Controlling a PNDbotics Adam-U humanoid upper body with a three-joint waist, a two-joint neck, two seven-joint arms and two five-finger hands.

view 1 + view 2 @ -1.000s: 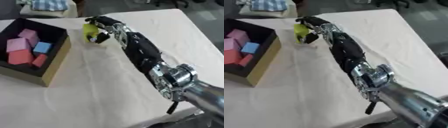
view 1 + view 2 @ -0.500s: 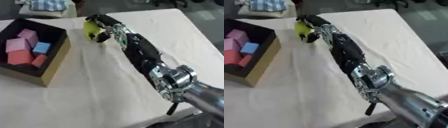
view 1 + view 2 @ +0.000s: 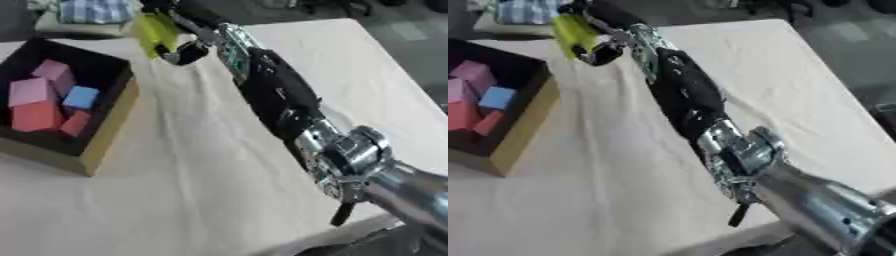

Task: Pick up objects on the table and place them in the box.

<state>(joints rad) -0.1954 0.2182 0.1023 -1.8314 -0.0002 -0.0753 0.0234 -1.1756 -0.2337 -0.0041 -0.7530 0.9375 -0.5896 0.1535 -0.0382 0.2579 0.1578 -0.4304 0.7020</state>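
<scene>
My right hand [image 3: 179, 37] is curled around the yellow-green block [image 3: 155, 31], and over the last second I have lifted it clear of the cream tablecloth [image 3: 201, 165] and carried it up toward the far edge of the table; a second ago it sat low, on the cloth. Seen from the box [image 3: 105, 135], the block now hangs at about two o'clock, near the box's far right corner but not yet over the opening. Pink, red and blue blocks [image 3: 52, 97] already lie inside. I judge the pick done and the carry under way: what remains is a swing toward nine o'clock before letting go. My left hand shows in neither view.
</scene>
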